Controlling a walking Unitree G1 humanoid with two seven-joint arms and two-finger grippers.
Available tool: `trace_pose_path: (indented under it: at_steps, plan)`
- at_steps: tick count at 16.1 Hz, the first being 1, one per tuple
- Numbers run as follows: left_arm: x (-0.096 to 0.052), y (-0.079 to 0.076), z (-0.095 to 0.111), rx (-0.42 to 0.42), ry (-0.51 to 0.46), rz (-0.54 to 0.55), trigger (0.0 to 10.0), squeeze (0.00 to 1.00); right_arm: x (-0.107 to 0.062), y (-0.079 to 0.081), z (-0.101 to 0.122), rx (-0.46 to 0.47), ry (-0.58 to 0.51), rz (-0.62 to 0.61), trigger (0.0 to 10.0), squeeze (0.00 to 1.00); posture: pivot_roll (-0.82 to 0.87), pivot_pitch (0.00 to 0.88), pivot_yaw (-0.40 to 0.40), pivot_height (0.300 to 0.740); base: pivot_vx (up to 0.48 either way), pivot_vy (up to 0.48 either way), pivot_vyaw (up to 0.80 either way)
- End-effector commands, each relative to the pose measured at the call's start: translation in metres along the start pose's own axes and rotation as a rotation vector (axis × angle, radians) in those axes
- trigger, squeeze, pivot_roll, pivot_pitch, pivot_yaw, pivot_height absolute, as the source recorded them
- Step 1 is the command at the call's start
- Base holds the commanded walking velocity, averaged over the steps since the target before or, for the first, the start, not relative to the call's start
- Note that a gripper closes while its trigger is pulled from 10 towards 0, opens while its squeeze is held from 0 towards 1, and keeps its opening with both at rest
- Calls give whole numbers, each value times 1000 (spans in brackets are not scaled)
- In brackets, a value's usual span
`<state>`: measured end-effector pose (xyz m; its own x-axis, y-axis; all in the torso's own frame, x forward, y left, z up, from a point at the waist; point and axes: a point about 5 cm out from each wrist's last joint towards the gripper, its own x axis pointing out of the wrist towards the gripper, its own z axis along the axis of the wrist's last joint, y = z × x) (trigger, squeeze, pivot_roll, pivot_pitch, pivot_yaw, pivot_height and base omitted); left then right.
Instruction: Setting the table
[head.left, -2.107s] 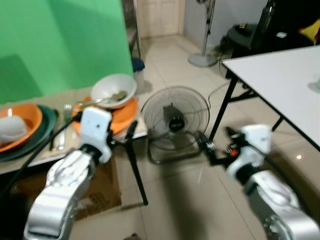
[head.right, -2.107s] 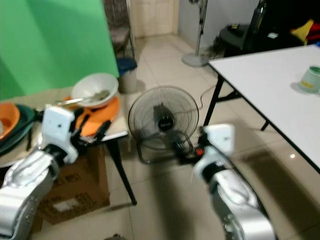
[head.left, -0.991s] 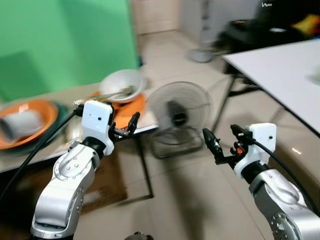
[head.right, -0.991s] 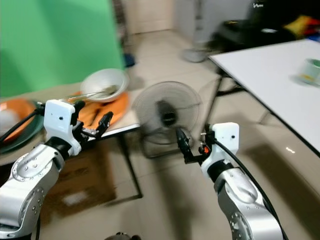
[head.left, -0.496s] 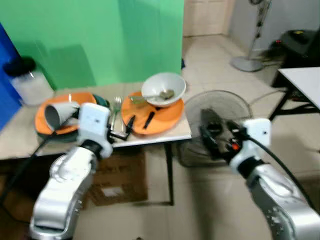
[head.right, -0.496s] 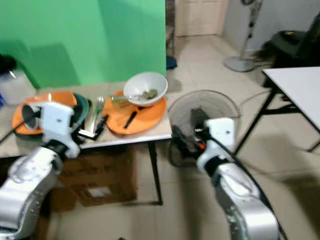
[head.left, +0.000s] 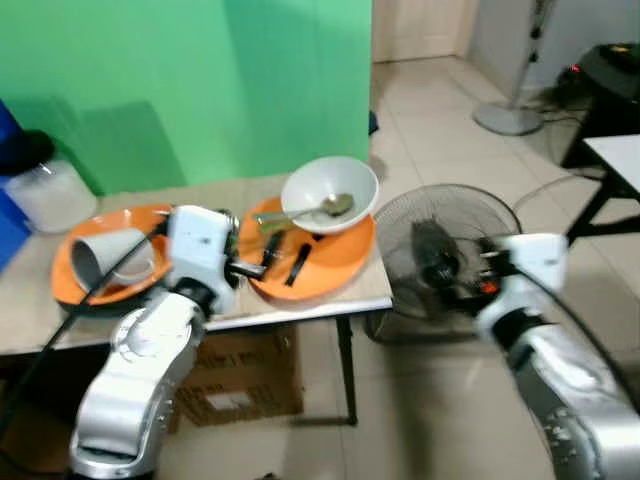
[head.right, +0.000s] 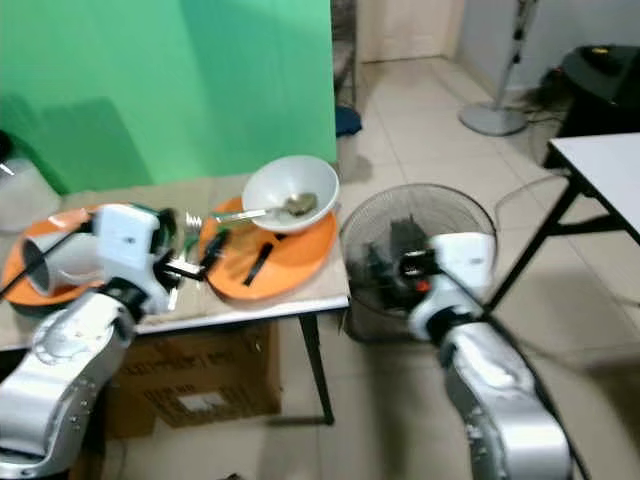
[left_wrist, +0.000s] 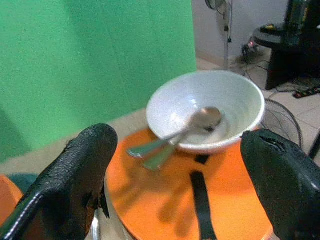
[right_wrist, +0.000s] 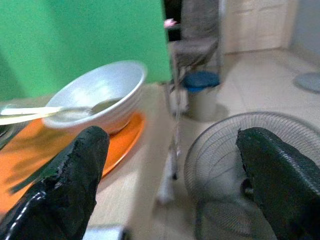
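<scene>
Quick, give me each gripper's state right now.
Left gripper: open, empty, over the orange plate.
Right gripper: open, empty, beside the table, in front of the floor fan.

- No words, brands, numbers or signs can be read anywhere.
- The cardboard box (head.left: 238, 386) under the table, lower middle of the frame, bears a pale label, but it is too blurred to read.
</scene>
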<state>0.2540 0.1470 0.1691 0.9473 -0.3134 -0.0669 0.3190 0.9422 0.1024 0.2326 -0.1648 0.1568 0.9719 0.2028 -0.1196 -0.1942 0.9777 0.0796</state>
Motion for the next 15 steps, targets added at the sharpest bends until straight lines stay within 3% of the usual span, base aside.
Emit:
trace_pose_path:
  at_steps: [1,12,15]
  plan:
    - [-2,8,2,17,-1,32,10000,0,1,9,4,13,-20,39,10000,0,53,0,77,740,296,0,0]
    - [-2,5,-1,11,9,-2,10000,0,-1,11,5,21,-13,34,10000,0,38,0,86,740,299,0,0]
    - [0,2,-2,23,17,-39,10000,0,-4,10,4,24,-8,28,10000,0,29,0,93,740,298,0,-727]
